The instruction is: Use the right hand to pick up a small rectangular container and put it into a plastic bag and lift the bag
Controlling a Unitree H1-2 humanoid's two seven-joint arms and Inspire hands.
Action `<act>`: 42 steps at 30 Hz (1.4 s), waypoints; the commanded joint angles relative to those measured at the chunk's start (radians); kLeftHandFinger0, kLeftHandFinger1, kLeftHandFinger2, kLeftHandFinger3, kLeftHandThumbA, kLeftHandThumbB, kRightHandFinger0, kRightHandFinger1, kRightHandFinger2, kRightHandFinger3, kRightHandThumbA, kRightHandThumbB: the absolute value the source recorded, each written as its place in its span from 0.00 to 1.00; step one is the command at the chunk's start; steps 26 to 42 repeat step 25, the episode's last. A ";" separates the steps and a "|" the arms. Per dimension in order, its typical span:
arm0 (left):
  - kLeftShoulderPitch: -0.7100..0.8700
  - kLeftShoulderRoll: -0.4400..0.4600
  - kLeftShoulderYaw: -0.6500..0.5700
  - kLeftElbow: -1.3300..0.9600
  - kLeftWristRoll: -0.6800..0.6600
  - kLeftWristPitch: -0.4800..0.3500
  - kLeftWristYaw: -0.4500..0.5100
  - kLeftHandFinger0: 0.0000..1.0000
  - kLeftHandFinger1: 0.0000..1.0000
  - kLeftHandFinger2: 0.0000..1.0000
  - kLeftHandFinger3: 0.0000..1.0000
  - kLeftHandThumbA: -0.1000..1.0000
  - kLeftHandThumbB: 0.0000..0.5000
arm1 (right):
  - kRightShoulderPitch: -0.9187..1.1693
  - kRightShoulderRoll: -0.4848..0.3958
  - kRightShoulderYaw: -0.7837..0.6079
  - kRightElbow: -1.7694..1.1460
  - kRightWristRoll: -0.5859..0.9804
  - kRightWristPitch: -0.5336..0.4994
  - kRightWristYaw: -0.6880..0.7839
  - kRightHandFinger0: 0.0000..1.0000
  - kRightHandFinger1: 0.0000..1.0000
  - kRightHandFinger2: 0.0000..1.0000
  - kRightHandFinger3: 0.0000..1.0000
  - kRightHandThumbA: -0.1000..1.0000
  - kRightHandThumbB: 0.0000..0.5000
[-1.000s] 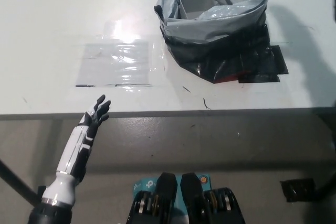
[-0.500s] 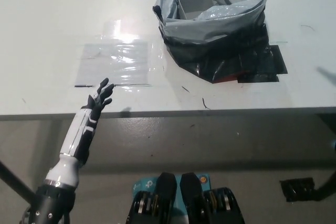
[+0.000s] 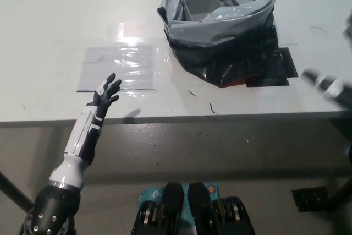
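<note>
A grey-and-black plastic bag (image 3: 220, 23) stands open at the back of the white table (image 3: 49, 15). Inside it, at the left, sits a small grey rectangular container (image 3: 201, 5). My black right hand (image 3: 329, 86) enters at the right edge, blurred, high over the table's front right and clear of the bag. My white left hand (image 3: 105, 93) rests raised at the table's front edge on the left, open with fingers spread, holding nothing.
A clear plastic sheet (image 3: 118, 67) lies taped flat on the table left of the bag. Black tape patches (image 3: 278, 67) lie under and right of the bag. The table's front edge (image 3: 220, 116) runs across the middle of the picture.
My right hand has come into view at the right edge. My left hand has lifted forward over the table's front edge. The bag and container stay put.
</note>
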 commanded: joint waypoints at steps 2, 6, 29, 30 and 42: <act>0.051 0.025 -0.007 -0.066 -0.020 -0.048 -0.033 1.00 1.00 1.00 1.00 1.00 0.39 | 0.182 0.073 0.265 0.204 -0.475 -0.601 -0.075 1.00 1.00 1.00 1.00 1.00 0.53; 0.085 0.030 -0.014 -0.062 -0.006 -0.061 -0.034 1.00 1.00 1.00 1.00 1.00 0.41 | 0.218 0.067 0.252 0.298 -0.394 -0.561 -0.061 1.00 1.00 1.00 1.00 1.00 0.46; 0.235 0.022 -0.032 -0.048 -0.003 -0.080 -0.024 1.00 1.00 1.00 1.00 0.98 0.49 | 0.337 0.056 0.302 0.295 -0.404 -0.540 -0.033 1.00 1.00 1.00 1.00 0.97 0.33; 0.235 0.022 -0.032 -0.048 -0.003 -0.080 -0.024 1.00 1.00 1.00 1.00 0.98 0.49 | 0.337 0.056 0.302 0.295 -0.404 -0.540 -0.033 1.00 1.00 1.00 1.00 0.97 0.33; 0.235 0.022 -0.032 -0.048 -0.003 -0.080 -0.024 1.00 1.00 1.00 1.00 0.98 0.49 | 0.337 0.056 0.302 0.295 -0.404 -0.540 -0.033 1.00 1.00 1.00 1.00 0.97 0.33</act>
